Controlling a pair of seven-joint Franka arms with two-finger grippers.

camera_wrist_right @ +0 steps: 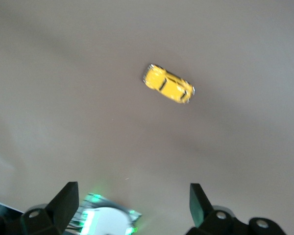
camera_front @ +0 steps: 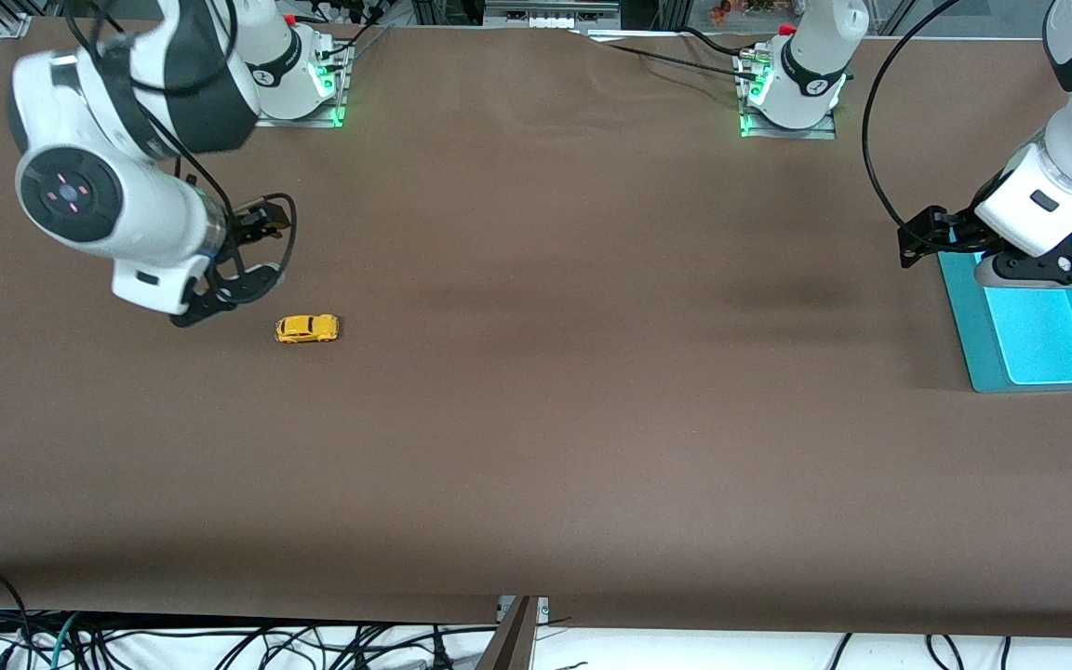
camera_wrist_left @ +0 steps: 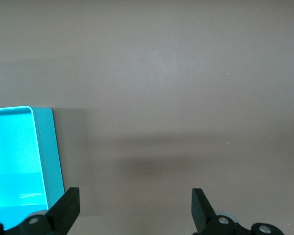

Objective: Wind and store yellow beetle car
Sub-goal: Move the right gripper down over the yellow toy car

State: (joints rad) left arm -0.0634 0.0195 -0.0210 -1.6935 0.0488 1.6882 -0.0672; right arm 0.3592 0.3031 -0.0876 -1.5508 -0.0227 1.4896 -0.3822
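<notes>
From the front, the right hand (camera_front: pixel 252 249) is hanging open above the brown counter (camera_front: pixel 536 419), with the tiny bright yellow beetle-shaped toy car (camera_front: pixel 307 328) sitting just beside it, untouched; the left hand (camera_front: pixel 941 237) is waiting open over the edge of the turquoise plastic tray (camera_front: pixel 969 344). In the left wrist view, the spread fingers (camera_wrist_left: pixel 68 205) are framing bare counter beside that tray. In the right wrist view, the car (camera_wrist_right: pixel 168 83) is lying askew ahead of the hand, so a descent without realigning is likely risking a nudge that rolls it away.
</notes>
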